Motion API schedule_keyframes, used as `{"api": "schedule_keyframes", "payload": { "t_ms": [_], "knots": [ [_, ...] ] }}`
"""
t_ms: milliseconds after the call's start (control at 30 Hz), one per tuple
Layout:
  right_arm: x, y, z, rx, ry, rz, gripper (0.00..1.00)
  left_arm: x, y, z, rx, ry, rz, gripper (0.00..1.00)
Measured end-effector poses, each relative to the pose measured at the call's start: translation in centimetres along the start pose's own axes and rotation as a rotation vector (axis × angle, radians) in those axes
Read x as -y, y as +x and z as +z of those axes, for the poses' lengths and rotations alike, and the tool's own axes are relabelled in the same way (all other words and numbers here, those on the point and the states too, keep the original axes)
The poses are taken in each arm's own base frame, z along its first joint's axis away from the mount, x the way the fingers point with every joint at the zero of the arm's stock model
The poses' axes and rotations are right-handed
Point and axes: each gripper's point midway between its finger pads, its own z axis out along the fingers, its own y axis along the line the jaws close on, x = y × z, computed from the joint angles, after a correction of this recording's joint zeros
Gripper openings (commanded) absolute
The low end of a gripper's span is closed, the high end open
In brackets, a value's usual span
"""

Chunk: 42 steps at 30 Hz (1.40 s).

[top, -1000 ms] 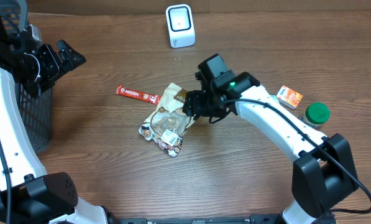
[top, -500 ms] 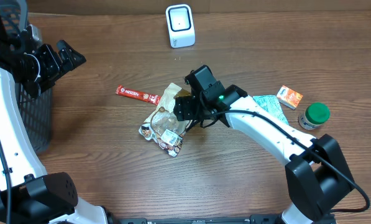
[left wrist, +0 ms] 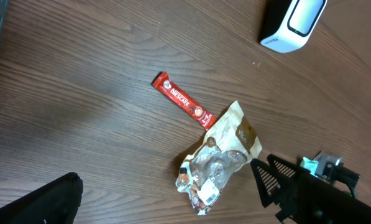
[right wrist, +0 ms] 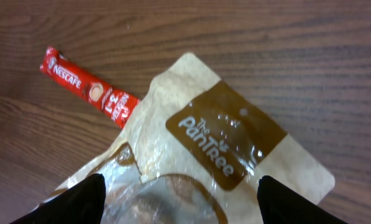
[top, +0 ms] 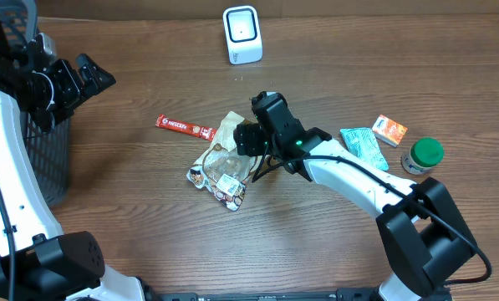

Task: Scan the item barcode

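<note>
The item, a tan and clear PanTree snack bag point(top: 224, 163), lies flat mid-table with a white barcode label point(top: 226, 181) near its lower end. My right gripper point(top: 247, 142) hovers over the bag's upper right part. In the right wrist view the bag point(right wrist: 204, 143) fills much of the frame and my right gripper point(right wrist: 179, 202) is open, a fingertip point(right wrist: 79, 199) on each side. The white scanner point(top: 241, 33) stands at the back. My left gripper point(top: 97, 78) is raised at far left, open and empty. The left wrist view shows the bag point(left wrist: 219, 155) and scanner point(left wrist: 294, 22).
A red Nescafe stick point(top: 185, 127) lies just left of the bag's top. A black mesh basket point(top: 53, 159) stands at the left edge. At the right are a teal packet point(top: 364, 146), an orange box point(top: 389, 130) and a green-lidded jar point(top: 423, 155).
My right arm has swung left and come over the snack bag, uncovering the teal packet, and its jaws have spread wider. The left arm has not moved.
</note>
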Motion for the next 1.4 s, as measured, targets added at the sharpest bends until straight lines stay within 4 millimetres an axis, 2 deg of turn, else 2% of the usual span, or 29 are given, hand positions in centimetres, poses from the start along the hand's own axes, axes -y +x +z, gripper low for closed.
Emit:
{"api": "schedule_keyframes", "payload": {
  "t_ms": [367,500,633,833,967,1133,1267,1400],
  "knots": [
    [1.1,1.0,1.8,0.032,0.012,-0.043,0.83,0.0,0.0,0.0,0.000,0.000,0.000,1.00],
    [2.3,3.0,3.4,-0.031,0.046,-0.055,0.81,0.0,0.0,0.0,0.000,0.000,0.000,1.00],
    [3.7,4.8,3.6,-0.102,0.094,-0.052,0.74,0.0,0.0,0.0,0.000,0.000,0.000,1.00],
    [6.1,5.8,1.3,-0.204,0.173,-0.003,0.74,0.0,0.0,0.0,0.000,0.000,0.000,1.00],
    [8.3,5.7,-0.8,-0.235,0.236,0.049,0.75,0.0,0.0,0.0,0.000,0.000,0.000,1.00],
    [10.0,5.9,-3.2,-0.259,0.287,0.165,0.78,0.0,0.0,0.0,0.000,0.000,0.000,1.00],
    [10.5,6.1,-3.4,-0.270,0.295,0.208,0.79,0.0,0.0,0.0,0.000,0.000,0.000,1.00],
    [9.5,5.1,-2.9,-0.241,0.230,0.186,0.80,0.0,0.0,0.0,0.000,0.000,0.000,1.00]
  ]
}}
